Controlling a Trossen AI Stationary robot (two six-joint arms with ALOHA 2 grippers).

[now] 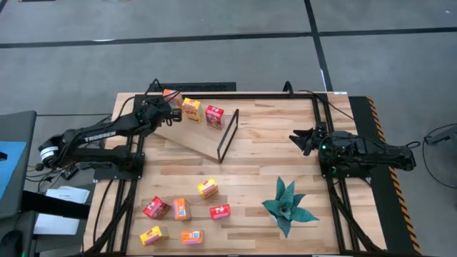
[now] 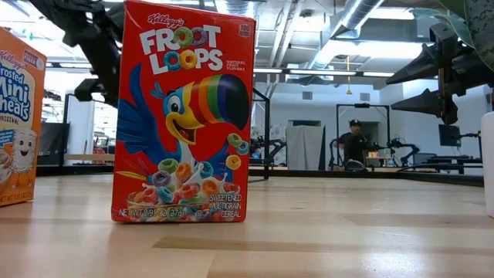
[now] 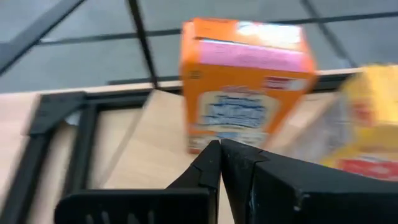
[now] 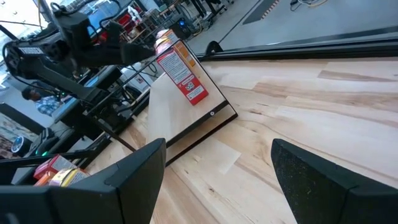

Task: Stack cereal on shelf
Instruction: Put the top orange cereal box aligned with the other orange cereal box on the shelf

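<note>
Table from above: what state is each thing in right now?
Left end effector: shut, empty, by the orange box.
Right end effector: open, empty, waiting at the table's right.
Shelf: three boxes standing on it.
Six loose boxes: off the shelf, on the table.
Plant: untouched.

Left claw (image 1: pixel 171 113) pinched closed near the desk's far left corner; right claw (image 1: pixel 298 139) spread wide by the right edge.

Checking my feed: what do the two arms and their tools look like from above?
Both arms are dark, near-black, jointed links. The left arm bears white TROSSEN lettering and a pale ring at its base end; its tool has two black wedge fingers. The right arm shows a small green light, and black cables trail behind it; its tool looks alike.
</note>
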